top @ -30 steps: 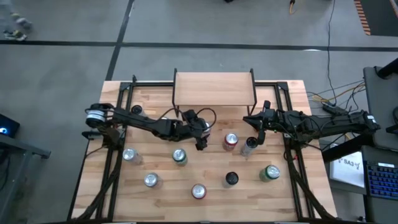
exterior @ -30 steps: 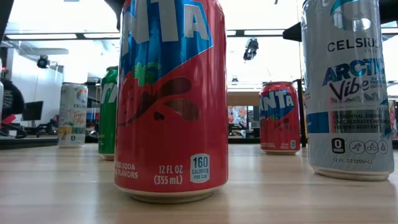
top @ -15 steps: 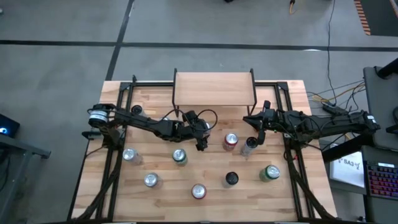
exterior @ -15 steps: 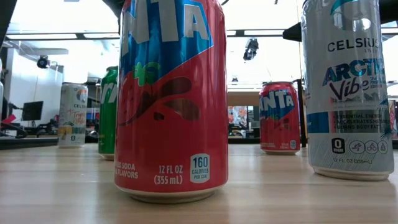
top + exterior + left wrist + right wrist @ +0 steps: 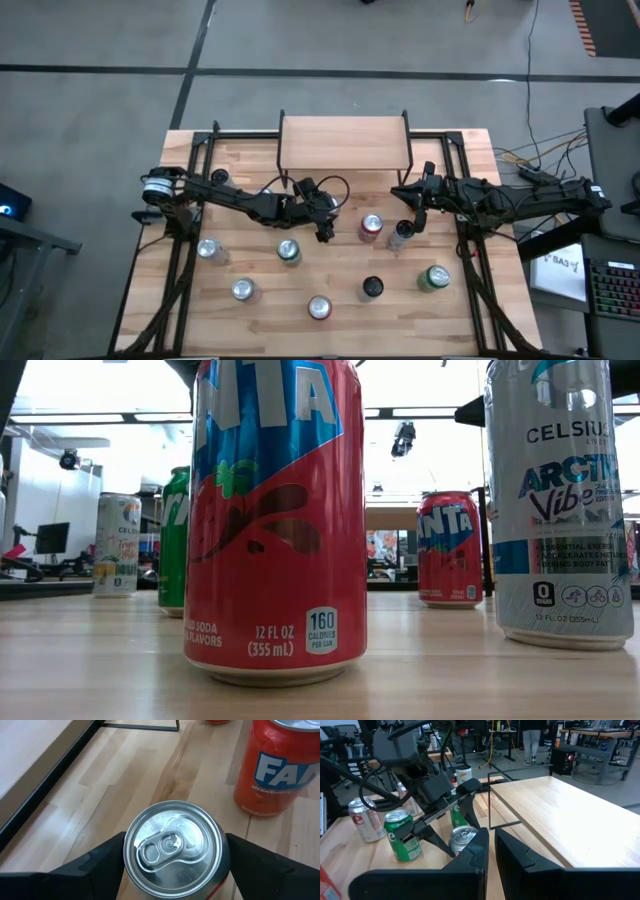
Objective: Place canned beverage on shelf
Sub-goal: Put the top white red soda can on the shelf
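From above I see my left tool [image 5: 322, 232] just in front of the shelf [image 5: 345, 143], but the can between its fingers is hidden there. My left wrist camera shows it: a silver-topped can [image 5: 172, 851] upright on the table [image 5: 125, 780], a dark finger [image 5: 95, 865] close on each side, spread wide; I cannot tell whether they touch it. A red Fanta [image 5: 277, 767] stands near it. My right tool [image 5: 411, 221] waits right of that can, fingers [image 5: 470, 862] pressed together.
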Tool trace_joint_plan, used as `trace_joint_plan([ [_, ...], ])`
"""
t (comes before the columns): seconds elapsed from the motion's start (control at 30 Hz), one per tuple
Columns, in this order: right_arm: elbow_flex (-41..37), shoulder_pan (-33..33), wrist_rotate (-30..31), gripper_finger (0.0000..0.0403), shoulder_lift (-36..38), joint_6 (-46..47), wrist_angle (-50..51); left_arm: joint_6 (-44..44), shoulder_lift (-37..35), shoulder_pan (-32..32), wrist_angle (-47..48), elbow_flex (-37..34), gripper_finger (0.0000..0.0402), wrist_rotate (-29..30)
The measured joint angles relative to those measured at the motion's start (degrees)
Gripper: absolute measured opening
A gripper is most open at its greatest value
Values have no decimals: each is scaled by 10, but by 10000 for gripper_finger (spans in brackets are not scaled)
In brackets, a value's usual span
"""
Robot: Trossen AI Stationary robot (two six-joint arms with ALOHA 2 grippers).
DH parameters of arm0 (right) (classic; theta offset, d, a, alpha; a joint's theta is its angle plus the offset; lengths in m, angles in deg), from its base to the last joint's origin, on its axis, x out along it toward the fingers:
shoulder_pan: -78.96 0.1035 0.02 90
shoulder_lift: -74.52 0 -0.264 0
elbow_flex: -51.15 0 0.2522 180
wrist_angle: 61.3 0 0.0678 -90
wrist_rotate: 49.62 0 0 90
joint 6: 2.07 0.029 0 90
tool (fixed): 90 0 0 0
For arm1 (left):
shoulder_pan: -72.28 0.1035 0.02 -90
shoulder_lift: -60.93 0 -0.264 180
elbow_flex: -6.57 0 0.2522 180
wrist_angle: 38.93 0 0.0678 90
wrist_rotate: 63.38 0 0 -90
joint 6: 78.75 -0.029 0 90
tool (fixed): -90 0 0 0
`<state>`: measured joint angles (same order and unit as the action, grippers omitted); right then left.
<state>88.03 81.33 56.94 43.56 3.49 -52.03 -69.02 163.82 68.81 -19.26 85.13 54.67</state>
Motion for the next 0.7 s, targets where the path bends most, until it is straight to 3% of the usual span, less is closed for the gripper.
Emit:
trace_joint_plan([
  [0.23, 0, 0, 0, 22, 0, 0, 0, -11, -15, -17, 44, 22, 287, -6],
  [0.7, 0, 0, 0, 22, 0, -2, 0, -87, -27, -46, 196, 175, 285, -19],
])
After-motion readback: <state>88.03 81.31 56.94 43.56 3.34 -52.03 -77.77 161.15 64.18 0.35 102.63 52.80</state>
